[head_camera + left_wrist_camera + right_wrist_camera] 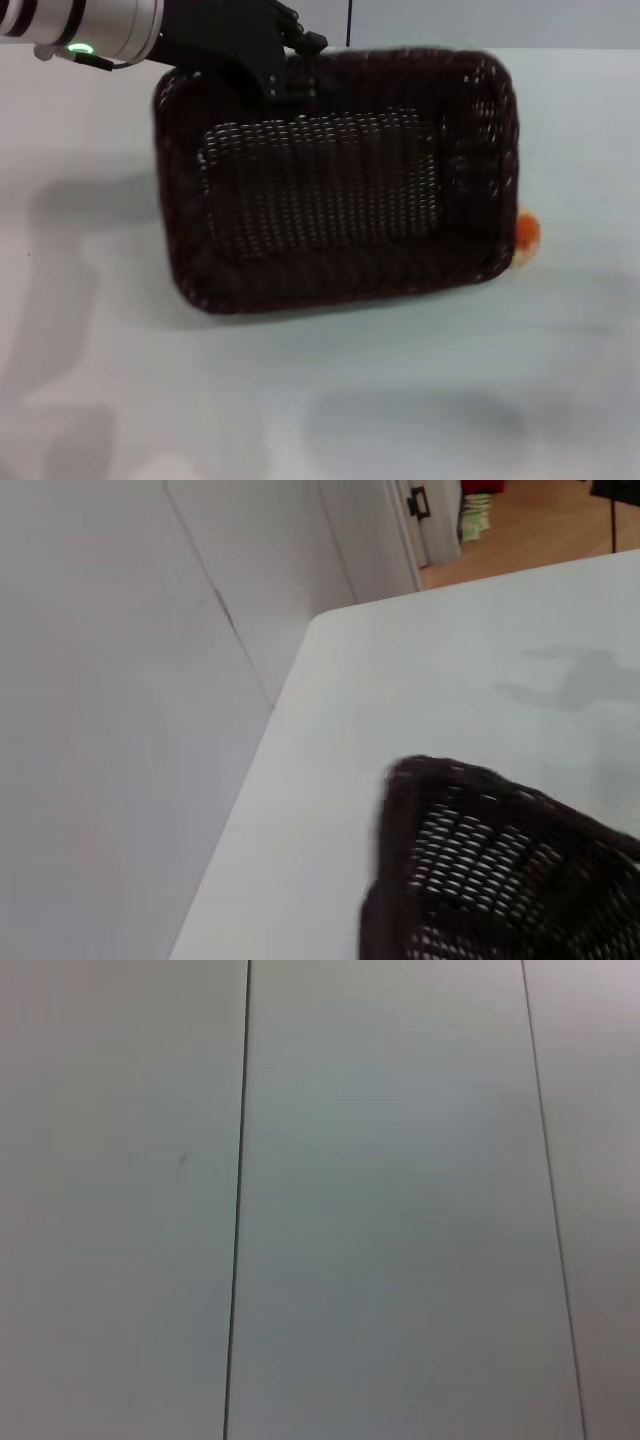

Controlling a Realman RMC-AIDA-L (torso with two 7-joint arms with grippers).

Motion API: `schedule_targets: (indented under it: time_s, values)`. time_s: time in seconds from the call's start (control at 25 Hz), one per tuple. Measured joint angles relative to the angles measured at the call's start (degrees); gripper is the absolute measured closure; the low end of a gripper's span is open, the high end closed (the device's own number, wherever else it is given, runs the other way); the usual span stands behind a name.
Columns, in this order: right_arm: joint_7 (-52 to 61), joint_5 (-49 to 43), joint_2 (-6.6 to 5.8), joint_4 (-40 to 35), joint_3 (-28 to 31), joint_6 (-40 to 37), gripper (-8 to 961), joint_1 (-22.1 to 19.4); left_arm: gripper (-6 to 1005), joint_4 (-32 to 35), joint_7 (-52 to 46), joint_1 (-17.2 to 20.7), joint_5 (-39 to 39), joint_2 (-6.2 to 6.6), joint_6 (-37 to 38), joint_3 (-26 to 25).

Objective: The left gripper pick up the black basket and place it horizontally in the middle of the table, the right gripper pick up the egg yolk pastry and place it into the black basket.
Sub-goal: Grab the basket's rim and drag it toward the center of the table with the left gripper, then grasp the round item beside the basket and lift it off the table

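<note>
The black basket [330, 180] is held above the white table [320, 400], its long side running left to right and a little tilted; its shadow lies on the table below. My left gripper [272, 80] is shut on the basket's far rim just left of its middle. A corner of the basket also shows in the left wrist view [480, 870]. The egg yolk pastry [526, 236] peeks out past the basket's right edge, its orange side showing, mostly hidden. The right gripper is out of view.
The table's far edge and a grey wall [480, 20] run behind the basket. In the left wrist view the table's corner [320, 620] meets a pale wall. The right wrist view shows only pale wall panels [400, 1200].
</note>
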Motion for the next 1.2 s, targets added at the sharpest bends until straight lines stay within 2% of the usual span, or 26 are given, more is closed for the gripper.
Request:
schedule_targets:
  time_s: [0.2,0.4,0.48,0.64,0.8,0.84,0.88,0.92,0.96,1.08,1.2]
  values:
    - [-0.3,0.0,-0.01,0.3,-0.2,-0.7,332,0.0,652,-0.1,0.4,0.4,0.0,-0.04,0.1,0.5]
    - [-0.3,0.0,-0.01,0.4,-0.3,-0.9,332,-0.1,450,-0.6,0.9,1.4,-2.2,-0.04,1.1,-0.3]
    - [-0.4,0.0,-0.01,0.5,-0.4,-0.9,332,-0.1,415,-1.5,1.1,2.7,-4.9,-0.04,2.5,-1.1]
    - [-0.4,0.0,0.03,0.5,-1.2,-0.9,332,-0.3,397,-3.0,1.4,7.5,-16.9,-0.01,6.5,-6.9]
    - [-0.1,0.0,0.04,1.2,-3.1,-0.9,332,-0.7,397,-0.3,1.8,12.6,-33.1,0.02,8.6,-14.2]
    - [0.0,0.0,0.06,1.4,-3.7,-0.8,332,-0.8,397,-0.3,1.8,12.6,-33.1,0.02,8.6,-14.2]
    - [0.0,0.0,0.08,1.5,-4.4,-0.7,332,-0.7,397,1.0,2.4,13.9,-36.9,0.00,8.8,-15.3]
    - [0.0,0.0,0.11,1.6,-5.3,-0.6,332,-0.6,397,4.8,4.8,16.9,-46.6,-0.01,9.0,-18.0]
    - [0.1,0.3,0.12,1.8,-6.2,-0.5,332,-0.5,397,5.4,5.0,17.3,-47.5,0.00,9.0,-18.3]
    - [0.1,2.6,0.11,2.5,-10.8,-0.1,332,0.9,397,10.2,6.3,20.0,-56.3,0.07,8.5,-21.1]
    - [0.1,5.2,0.08,2.8,-15.1,1.3,332,2.7,397,13.9,7.7,21.1,-59.8,0.18,6.8,-23.6]
